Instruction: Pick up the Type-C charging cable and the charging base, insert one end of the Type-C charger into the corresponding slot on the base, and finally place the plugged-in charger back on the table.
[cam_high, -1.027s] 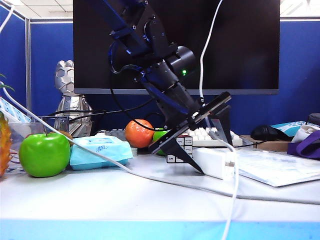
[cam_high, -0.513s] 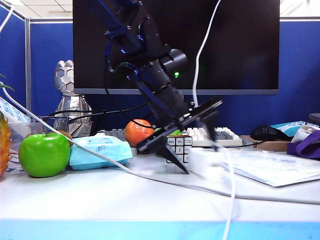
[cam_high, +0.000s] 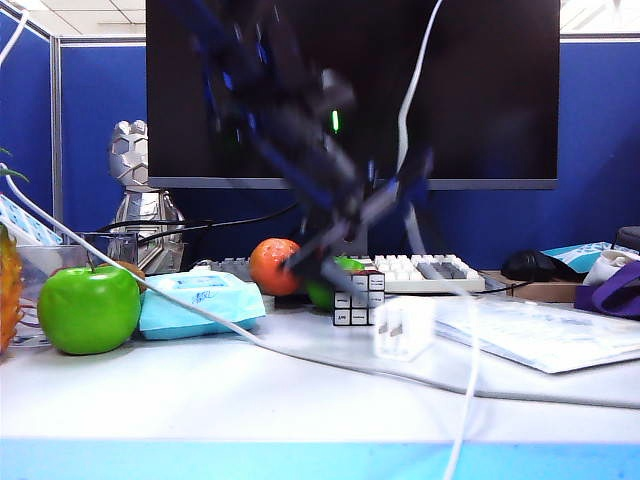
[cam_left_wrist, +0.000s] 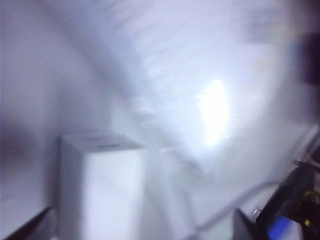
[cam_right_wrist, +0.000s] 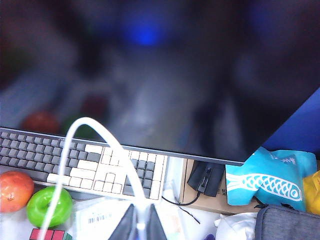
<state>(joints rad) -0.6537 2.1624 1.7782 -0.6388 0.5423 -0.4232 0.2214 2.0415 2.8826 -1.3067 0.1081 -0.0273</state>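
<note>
The charging base (cam_high: 403, 330) is a small white block standing on the table (cam_high: 200, 400), just right of the puzzle cube. My left gripper (cam_high: 368, 222) is motion-blurred above it, open and holding nothing. In the left wrist view the base (cam_left_wrist: 100, 185) lies between the wide-apart fingertips (cam_left_wrist: 30, 227) of the left gripper (cam_left_wrist: 137, 231), with a gap on each side. My right gripper (cam_right_wrist: 138, 224) is shut on the Type-C charging cable (cam_right_wrist: 90, 125); it is out of the exterior view. The cable (cam_high: 402, 120) hangs from above and runs down past the base. The slot cannot be made out.
A green apple (cam_high: 88, 308), a light-blue wipes pack (cam_high: 200, 300), an orange (cam_high: 277, 266) and a puzzle cube (cam_high: 358, 297) stand left of the base. Keyboard (cam_high: 425, 270) and monitor (cam_high: 480, 90) are behind, papers (cam_high: 545, 335) to the right. A thicker cord (cam_high: 300, 355) crosses the desk.
The left gripper has opened, let go of the charging base and risen up and to the left. The base has shifted left and now stands free on the table.
</note>
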